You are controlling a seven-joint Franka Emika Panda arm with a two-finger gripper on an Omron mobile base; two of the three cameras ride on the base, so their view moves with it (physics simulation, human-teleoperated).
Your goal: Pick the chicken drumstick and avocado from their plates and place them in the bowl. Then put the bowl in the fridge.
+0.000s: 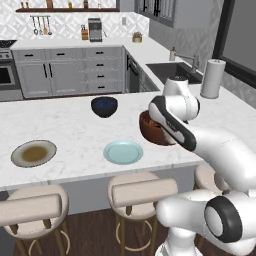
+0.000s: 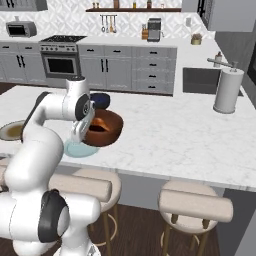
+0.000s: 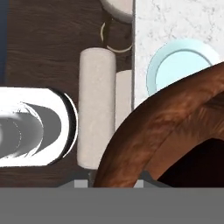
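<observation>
Tool [image 2: 84, 131] grasping the reddish-brown bowl [image 2: 104, 128] by its rim, raised above the marble bench [image 2: 170, 135]; pale blue-green plate [image 1: 123, 151] just below.

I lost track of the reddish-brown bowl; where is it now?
In both base views the reddish-brown bowl is lifted off the island counter, held by the pincer at its rim, above the pale blue-green plate and in front of the dark blue bowl.

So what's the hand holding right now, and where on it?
The hand is shut on the reddish-brown bowl, gripping it by its rim on the side nearest the arm, lifted above the counter.
</observation>
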